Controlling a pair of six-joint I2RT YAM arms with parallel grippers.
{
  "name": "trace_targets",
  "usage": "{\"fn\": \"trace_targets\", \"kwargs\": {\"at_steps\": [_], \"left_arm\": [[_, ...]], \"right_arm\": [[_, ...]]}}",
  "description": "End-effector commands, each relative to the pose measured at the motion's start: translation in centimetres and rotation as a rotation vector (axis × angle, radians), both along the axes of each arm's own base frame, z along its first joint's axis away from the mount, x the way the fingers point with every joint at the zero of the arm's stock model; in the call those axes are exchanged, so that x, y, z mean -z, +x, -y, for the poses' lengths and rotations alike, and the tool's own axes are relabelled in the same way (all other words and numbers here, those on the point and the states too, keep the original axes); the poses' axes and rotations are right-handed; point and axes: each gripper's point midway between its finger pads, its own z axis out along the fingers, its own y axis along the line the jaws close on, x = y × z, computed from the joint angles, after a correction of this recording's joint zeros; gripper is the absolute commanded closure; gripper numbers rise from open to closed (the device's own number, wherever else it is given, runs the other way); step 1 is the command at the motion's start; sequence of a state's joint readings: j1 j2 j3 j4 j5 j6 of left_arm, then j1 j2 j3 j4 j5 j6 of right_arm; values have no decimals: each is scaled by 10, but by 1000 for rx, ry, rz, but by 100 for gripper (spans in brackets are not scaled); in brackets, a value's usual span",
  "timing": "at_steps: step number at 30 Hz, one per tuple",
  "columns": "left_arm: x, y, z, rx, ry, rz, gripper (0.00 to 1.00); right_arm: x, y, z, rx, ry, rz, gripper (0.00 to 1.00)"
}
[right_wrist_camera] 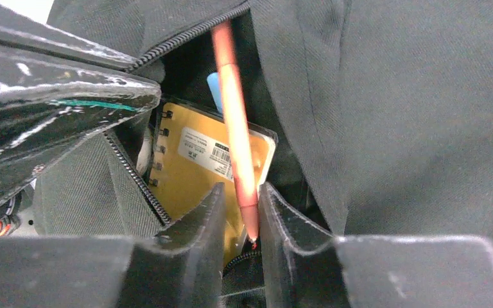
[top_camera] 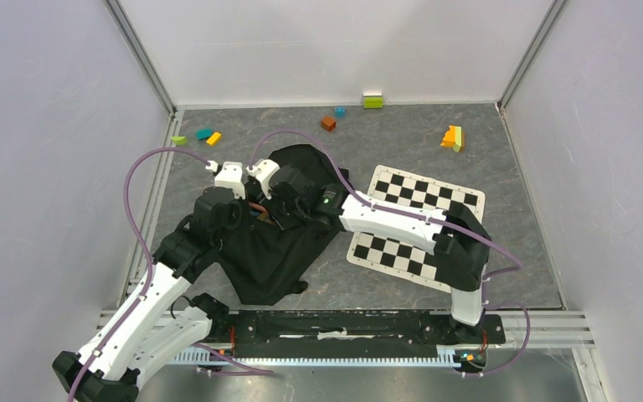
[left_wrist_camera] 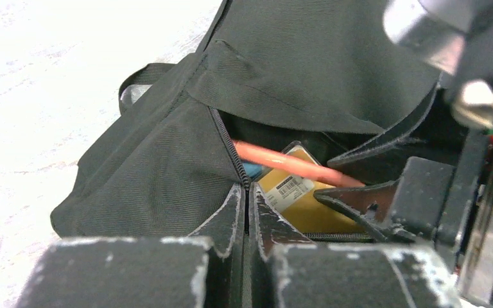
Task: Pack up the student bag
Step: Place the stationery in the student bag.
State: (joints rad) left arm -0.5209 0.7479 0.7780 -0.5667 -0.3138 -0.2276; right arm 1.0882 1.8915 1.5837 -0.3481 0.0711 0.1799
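The student bag (top_camera: 276,255) lies black and crumpled between my arms, its zipped mouth held apart. My left gripper (left_wrist_camera: 250,192) is shut on the bag's (left_wrist_camera: 154,160) zipper edge. Inside the bag (right_wrist_camera: 391,96) lies a yellow spiral notebook (right_wrist_camera: 192,173) with a barcode label, and a blue thing (right_wrist_camera: 213,90) behind it. An orange pen (right_wrist_camera: 234,128) slants into the opening, its tip between the fingers of my right gripper (right_wrist_camera: 241,192). The pen leans on the right finger, with a narrow gap at the left one. The pen (left_wrist_camera: 295,165) looks blurred over the notebook (left_wrist_camera: 295,205).
A black-and-white checkered board (top_camera: 419,222) lies right of the bag under my right arm. Small coloured blocks sit along the back: brown (top_camera: 328,123), green (top_camera: 373,101), orange (top_camera: 452,138), teal and yellow (top_camera: 208,136). Walls close in on three sides.
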Motion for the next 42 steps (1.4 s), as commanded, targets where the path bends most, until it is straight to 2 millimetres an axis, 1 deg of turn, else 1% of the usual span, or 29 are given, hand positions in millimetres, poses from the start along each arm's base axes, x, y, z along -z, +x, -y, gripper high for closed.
{"fn": "trace_targets", "kwargs": {"at_steps": [1, 3, 5, 7, 9, 11, 12, 13, 14, 15, 16, 17, 18, 20, 23, 26, 28, 30, 31, 36, 38, 40, 42], "left_arm": [[-18, 8, 4, 6, -20, 70, 95], [-17, 8, 4, 6, -18, 67, 95], [-16, 9, 4, 6, -16, 65, 95], [-16, 9, 4, 5, -17, 65, 95], [-16, 8, 6, 14, -20, 64, 94], [-16, 8, 10, 36, -27, 59, 83], [-16, 8, 14, 55, -32, 57, 75], [-16, 7, 18, 81, -38, 53, 65], [-17, 6, 23, 113, -47, 53, 48], [-19, 5, 29, 143, -60, 58, 35], [-21, 3, 36, 181, -78, 65, 29], [-23, 0, 44, 229, -99, 72, 24], [-25, -3, 51, 272, -118, 82, 23], [-31, -13, 72, 389, -163, 100, 21], [-37, -34, 102, 564, -192, 115, 21], [-29, -52, 122, 677, -138, 97, 22], [-17, -62, 129, 718, -71, 57, 23], [-3, -68, 130, 729, 12, 14, 25], [1, -68, 127, 717, 52, 7, 25], [19, -71, 119, 686, 177, -21, 32], [21, -67, 114, 638, 218, -20, 34], [21, -60, 105, 572, 257, -18, 38], [20, -58, 101, 542, 276, -17, 42]], "right_arm": [[-26, 3, -17, -15, 76, 40, 58], [-33, 1, -15, -22, 86, 42, 46], [-43, -2, -9, -24, 100, 51, 37], [-52, -4, -2, -20, 110, 63, 31], [-57, -7, 9, -7, 108, 75, 27], [-62, -8, 23, 18, 105, 90, 24], [-65, -10, 30, 30, 106, 91, 23], [-69, -13, 38, 41, 109, 92, 21], [-70, -16, 46, 45, 111, 90, 21], [-74, -19, 54, 55, 121, 92, 20], [-72, -21, 62, 71, 116, 90, 19], [-73, -23, 73, 91, 115, 96, 18], [-74, -25, 82, 112, 116, 103, 17], [-70, -27, 102, 154, 102, 116, 16], [-58, -29, 130, 224, 77, 128, 15], [-52, -32, 147, 267, 84, 130, 14], [-50, -34, 152, 280, 96, 122, 14], [-49, -36, 154, 287, 113, 114, 13], [-51, -37, 155, 291, 122, 112, 13], [-52, -39, 159, 308, 152, 107, 13], [-51, -40, 163, 315, 156, 108, 13], [-48, -41, 165, 317, 154, 108, 12], [-46, -42, 167, 316, 150, 106, 12]]}}
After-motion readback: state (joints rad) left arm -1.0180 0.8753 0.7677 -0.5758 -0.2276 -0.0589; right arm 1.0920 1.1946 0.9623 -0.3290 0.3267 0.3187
